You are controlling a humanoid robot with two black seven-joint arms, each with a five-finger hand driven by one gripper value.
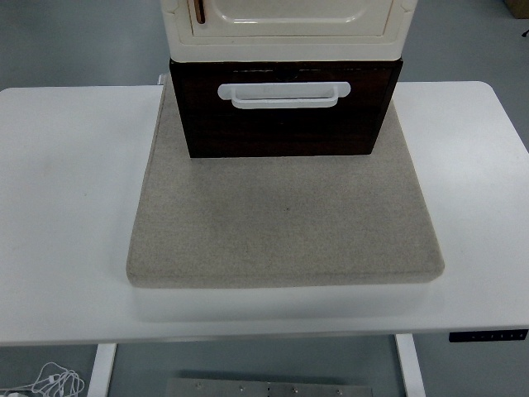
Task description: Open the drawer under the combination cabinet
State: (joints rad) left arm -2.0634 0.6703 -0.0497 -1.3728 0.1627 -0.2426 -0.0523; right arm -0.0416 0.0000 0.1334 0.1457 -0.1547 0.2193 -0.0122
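Dark-brown drawer (285,120) shut | white handle (283,95) | cream cabinet (285,29) above | grey mat (285,219)

— That dark brown wooden drawer (285,124)?
— Grained, faintly glossy, with a smooth white plastic handle (283,94).
— Underneath?
— A beige matt woven cloth pad (285,223) on the smooth white bench (66,207).
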